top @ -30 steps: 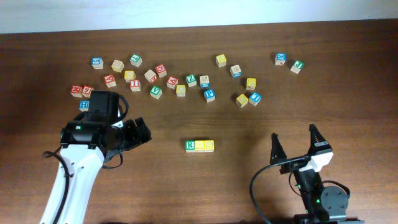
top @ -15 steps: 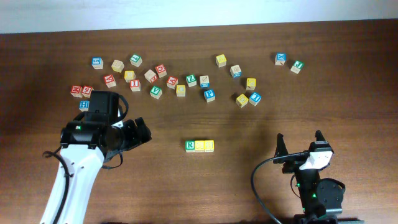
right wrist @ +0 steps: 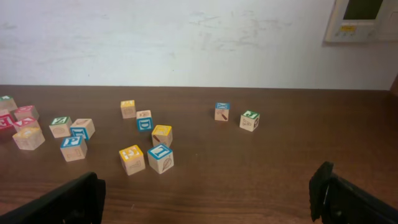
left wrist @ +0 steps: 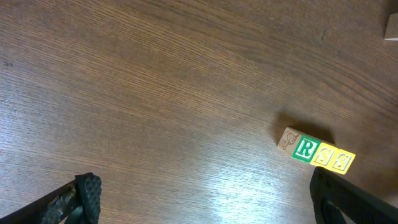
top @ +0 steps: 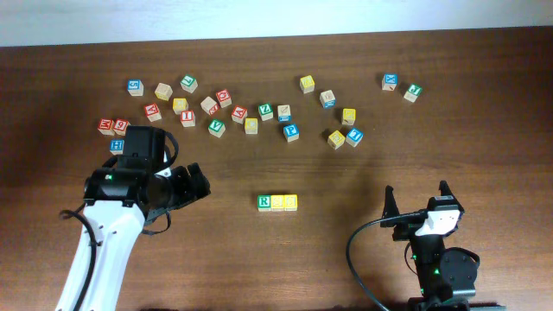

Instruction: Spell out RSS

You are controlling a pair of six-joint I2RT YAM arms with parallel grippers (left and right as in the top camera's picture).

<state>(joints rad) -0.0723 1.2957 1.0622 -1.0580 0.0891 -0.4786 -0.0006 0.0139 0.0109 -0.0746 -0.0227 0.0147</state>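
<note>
Your R block (top: 264,202), middle S block (top: 277,202) and end S block (top: 290,202) sit in one straight row on the bare tabletop (top: 259,268). They touch side to side, well apart from the loose blocks (top: 251,125) up top, likely so the word reads on its own. RSS looks spelled, so the task is probably done.

Your left pincer (top: 200,180) is released and empty, near the row on its left. Your right pincer (top: 416,190) is also spread wide with nothing in it, well off to the right. Both seem parked clear so the row doesn't get bumped.

The left wrist view shows the letters up close, with the R block (left wrist: 305,149) first. The right wrist view misses the row entirely and shows only scattered blocks and a wall (right wrist: 186,37). Only the overhead view shows both arms together.
</note>
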